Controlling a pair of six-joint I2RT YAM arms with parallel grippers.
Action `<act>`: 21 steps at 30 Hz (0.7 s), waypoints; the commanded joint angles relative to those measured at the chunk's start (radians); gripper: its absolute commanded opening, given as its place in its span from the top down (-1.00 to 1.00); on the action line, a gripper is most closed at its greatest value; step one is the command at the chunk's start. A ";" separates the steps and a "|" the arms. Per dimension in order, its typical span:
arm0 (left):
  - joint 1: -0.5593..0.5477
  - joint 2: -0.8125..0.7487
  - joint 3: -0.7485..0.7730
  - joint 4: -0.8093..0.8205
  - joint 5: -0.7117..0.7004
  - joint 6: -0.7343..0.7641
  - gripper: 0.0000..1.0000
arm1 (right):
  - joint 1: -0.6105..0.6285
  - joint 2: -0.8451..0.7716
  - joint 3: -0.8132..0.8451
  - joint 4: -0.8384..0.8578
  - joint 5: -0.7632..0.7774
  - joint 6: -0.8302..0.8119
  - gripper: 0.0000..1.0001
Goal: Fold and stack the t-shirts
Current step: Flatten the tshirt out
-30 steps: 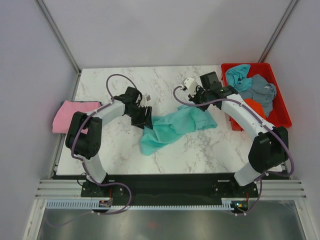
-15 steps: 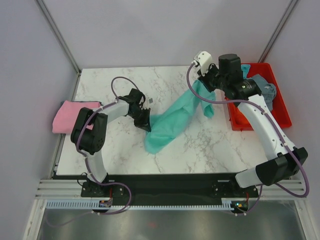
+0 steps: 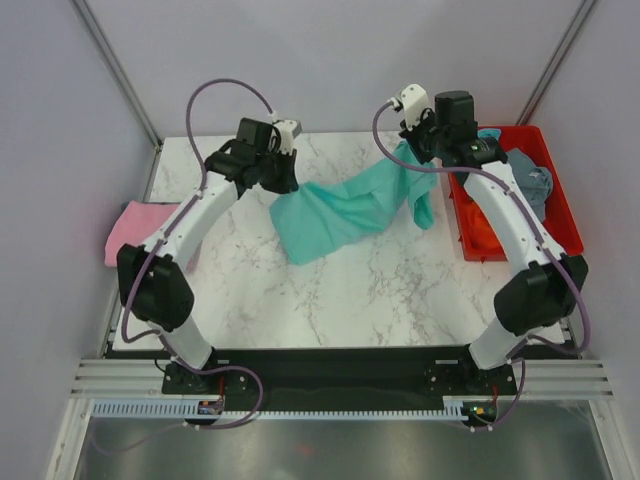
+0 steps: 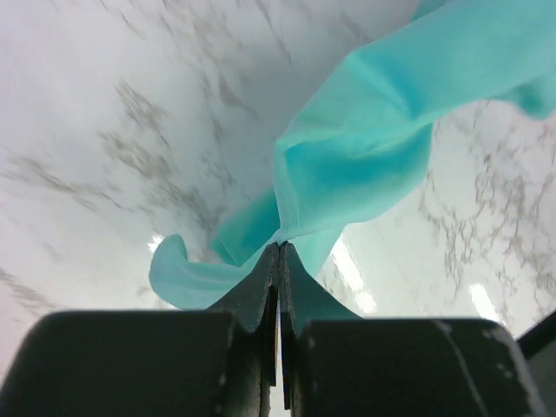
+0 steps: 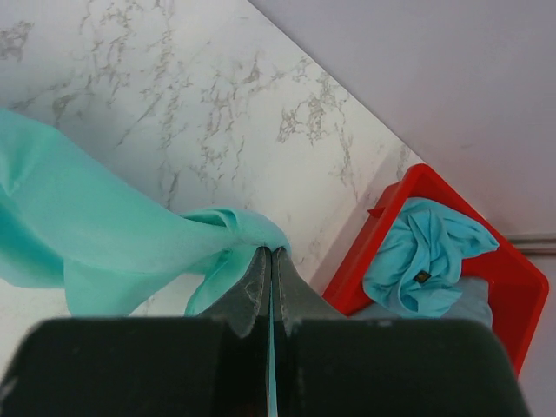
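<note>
I have the left gripper (image 3: 283, 178) and right gripper (image 3: 410, 150) each clamped tight on the teal shirt (image 3: 345, 210) (one corner drooping) — strung between them above the table (image 3: 330, 295) — to spread it for folding.

No writing, brand or number can be read anywhere; a small dark tag (image 5: 423, 277) (a mere speck) on the light blue t-shirt (image 5: 408, 252) inside the red tray (image 5: 521, 287) is illegible.

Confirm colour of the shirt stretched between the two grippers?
The t-shirt is plain teal-green, clearest in the left wrist view.
</note>
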 commanded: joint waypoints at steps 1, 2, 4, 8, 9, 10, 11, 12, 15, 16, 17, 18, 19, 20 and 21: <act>-0.006 -0.091 0.125 -0.011 -0.134 0.148 0.96 | -0.012 0.125 0.133 0.097 0.033 0.015 1.00; -0.004 -0.093 0.181 -0.010 -0.154 0.171 0.96 | -0.012 0.193 0.198 0.103 0.036 0.017 1.00; -0.004 -0.090 0.235 0.008 -0.214 0.221 0.96 | -0.015 0.258 0.269 0.123 0.054 0.018 1.00; -0.004 -0.052 0.382 0.042 -0.342 0.293 0.96 | -0.015 0.359 0.441 0.141 0.041 0.063 1.00; -0.004 -0.053 0.401 0.045 -0.342 0.316 0.96 | -0.014 0.352 0.444 0.147 0.035 0.067 1.00; -0.004 -0.059 0.415 0.045 -0.328 0.323 0.96 | -0.012 0.341 0.437 0.144 0.030 0.071 1.00; -0.004 -0.071 0.424 0.044 -0.311 0.327 0.96 | -0.012 0.302 0.417 0.141 0.010 0.072 1.00; -0.004 -0.097 0.421 0.033 -0.284 0.327 0.96 | -0.012 0.275 0.391 0.131 -0.004 0.066 1.00; -0.006 -0.148 0.360 -0.031 -0.159 0.274 0.96 | -0.014 0.173 0.251 0.069 -0.076 0.060 1.00; -0.006 -0.177 0.307 -0.054 -0.106 0.245 0.96 | -0.011 0.148 0.166 0.054 -0.096 0.061 1.00; -0.006 -0.190 0.271 -0.118 -0.058 0.214 0.96 | -0.012 0.108 0.120 0.045 -0.113 0.069 1.00; -0.006 -0.208 0.222 -0.138 -0.005 0.148 0.96 | -0.012 0.093 0.069 0.034 -0.157 0.080 1.00; -0.004 -0.254 0.080 -0.145 0.099 0.108 0.96 | -0.011 0.080 -0.027 0.032 -0.175 0.086 1.00; -0.006 -0.286 -0.003 -0.136 0.150 0.006 0.96 | -0.008 0.071 -0.066 0.026 -0.194 0.092 1.00; -0.006 -0.311 -0.084 -0.126 0.201 -0.039 0.89 | -0.003 0.074 -0.092 -0.010 -0.214 0.094 1.00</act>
